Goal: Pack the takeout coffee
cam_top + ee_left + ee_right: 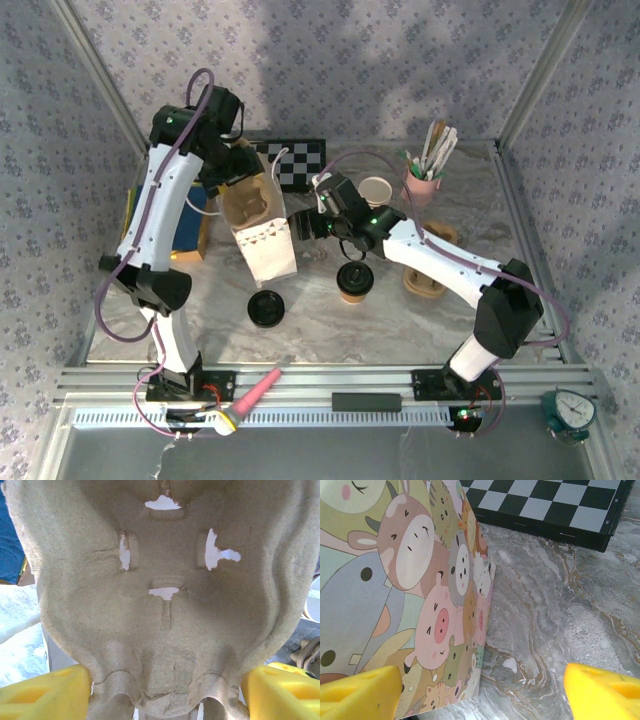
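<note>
Far edge of the counter [330,335], right of centre: takeout coffee [376,190] upright, no lid, white inside showing. Neither gripper touches it. The pink holder [424,184] full of sticks is just beside it on the right, and the right arm's wrist crowds its near-left side. Bare marble runs between the cup and the checkerboard [300,160], which lies flat along the far edge at centre.

Right gripper [302,222]: released, jaws wide, high at the right wall of the paper bag [264,232]. In the right wrist view the bag's printed corner stands in front of the left finger, and the rest of the gap is bare marble. Whether it touches the bag, can't tell.

Left gripper [238,168]: grasping the pulp cup tray [245,195] by its edge. In the left wrist view both fingers [45,692] sit against the tray's sides. The tray sits in the bag's open mouth. The bag stands left of centre, top leaning toward the far-left corner.

Mid-counter: a cup with a black top [354,282], just beside the right forearm. The loose black lid [266,308] lies flat by the bag's near end, apart from it.

Left edge: a blue box [190,225] tight behind the left arm. Right side: tan items [425,288], partly hidden under the right forearm.

Free room: the near strip of counter between the two arm bases, and the near-right corner area beyond the right elbow.
</note>
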Motion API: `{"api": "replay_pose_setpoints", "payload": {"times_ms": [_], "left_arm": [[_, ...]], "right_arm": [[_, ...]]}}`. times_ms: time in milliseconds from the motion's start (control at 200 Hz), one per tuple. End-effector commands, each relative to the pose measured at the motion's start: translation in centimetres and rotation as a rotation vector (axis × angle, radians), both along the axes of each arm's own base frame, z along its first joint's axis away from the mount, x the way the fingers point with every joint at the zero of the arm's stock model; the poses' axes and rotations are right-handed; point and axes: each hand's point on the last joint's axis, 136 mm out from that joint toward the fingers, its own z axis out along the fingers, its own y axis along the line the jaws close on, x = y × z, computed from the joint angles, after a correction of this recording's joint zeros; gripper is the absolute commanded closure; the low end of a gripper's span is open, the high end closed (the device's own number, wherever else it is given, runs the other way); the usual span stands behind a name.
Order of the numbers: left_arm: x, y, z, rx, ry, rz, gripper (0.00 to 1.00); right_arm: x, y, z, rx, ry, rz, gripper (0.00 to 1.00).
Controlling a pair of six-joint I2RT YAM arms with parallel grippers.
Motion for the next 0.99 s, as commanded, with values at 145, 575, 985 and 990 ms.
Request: {"api": "replay_pose_setpoints", "payload": {"times_ms": [145,575,985,990], "left_arm": [[-1.4,-0.4,-1.0,0.046,0.072,-0.059,0.24],[-1.6,0.4,-2.6,0.12,0.137,-0.081,0.24],[-0.9,0.6,-3.5,0.132,0.163,-0.071,0.24],[-0.8,0.6,-3.5,0.132,0.163,-0.071,0.24]], "right_arm": [[-0.3,-0.3,0.4,0.015,-0.003,-0.017,0.15],[-0.4,-0.6,0.5,0.021,-0.008,-0.025,0.15],[-0.6,-0.7,0.2,0.022,-0.01,-0.028,0.15],[-0.6,-0.7,0.2,0.022,-0.01,-0.027,0.15]]}}
